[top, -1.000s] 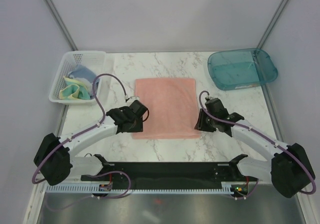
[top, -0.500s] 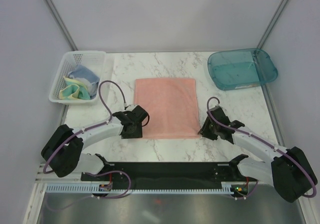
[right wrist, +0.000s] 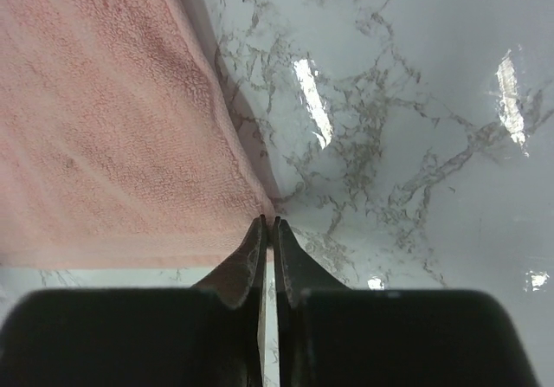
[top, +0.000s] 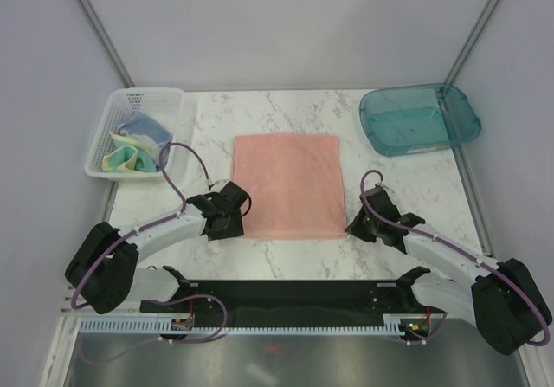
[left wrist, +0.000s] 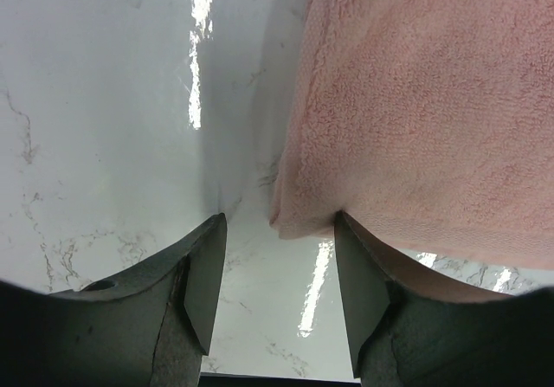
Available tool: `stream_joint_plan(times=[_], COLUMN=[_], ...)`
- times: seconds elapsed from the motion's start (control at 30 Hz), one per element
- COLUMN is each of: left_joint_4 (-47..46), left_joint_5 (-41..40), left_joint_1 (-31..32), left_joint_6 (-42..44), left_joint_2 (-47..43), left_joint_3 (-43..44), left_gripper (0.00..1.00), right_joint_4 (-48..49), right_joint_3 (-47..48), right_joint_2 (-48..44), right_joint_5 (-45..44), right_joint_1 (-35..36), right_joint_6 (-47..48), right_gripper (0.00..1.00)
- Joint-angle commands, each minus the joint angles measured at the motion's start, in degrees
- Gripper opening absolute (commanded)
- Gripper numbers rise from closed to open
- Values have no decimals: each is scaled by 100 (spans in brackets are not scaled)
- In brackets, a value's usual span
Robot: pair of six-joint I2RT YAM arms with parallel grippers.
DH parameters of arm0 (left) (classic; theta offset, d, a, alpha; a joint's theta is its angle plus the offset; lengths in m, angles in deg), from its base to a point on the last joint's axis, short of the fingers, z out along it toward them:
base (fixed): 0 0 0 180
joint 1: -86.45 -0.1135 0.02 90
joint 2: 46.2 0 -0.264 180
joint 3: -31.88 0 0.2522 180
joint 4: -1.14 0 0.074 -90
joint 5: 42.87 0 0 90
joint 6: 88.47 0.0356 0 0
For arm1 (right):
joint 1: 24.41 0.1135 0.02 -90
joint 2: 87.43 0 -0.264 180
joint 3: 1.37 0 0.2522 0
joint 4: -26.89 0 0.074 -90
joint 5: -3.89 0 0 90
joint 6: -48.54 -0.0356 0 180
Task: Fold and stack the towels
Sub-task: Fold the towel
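Barely started imo: pink towel lies flat on the table, no folds yet. Other 2 towels sit in the basket. L gripper has jaws apart round the near-left corner. R gripper has jaws together at the near-right corner, can't tell if it's got cloth.

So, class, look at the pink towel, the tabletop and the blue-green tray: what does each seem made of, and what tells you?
The pink towel: soft terry cloth, probably cotton; a fuzzy looped pile shows close up. The tabletop: glossy, marble-patterned, with grey veins and sharp light glints; stone or laminate, cannot tell. The blue-green tray: smooth translucent plastic, by its see-through tint and moulded rim.
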Motion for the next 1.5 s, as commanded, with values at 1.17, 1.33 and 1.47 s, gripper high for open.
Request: stream_joint_plan(times=[1.17, 1.33, 1.47], left_joint_4=[448, 404, 263], left_joint_5=[307, 140, 131], left_joint_1=[-128, -128, -128], left_joint_6=[94, 6, -30], left_joint_2=[-151, -28, -1], left_joint_3=[478, 407, 355], left_gripper=[19, 28, 29], right_joint_4=[-90, -90, -55], right_joint_3=[407, 407, 354], right_joint_2=[-351, -342, -369], right_joint_5=[142, 142, 160], right_joint_1=[8, 8, 8], right_joint_6=[326, 325, 299], right_gripper=[0, 0, 0])
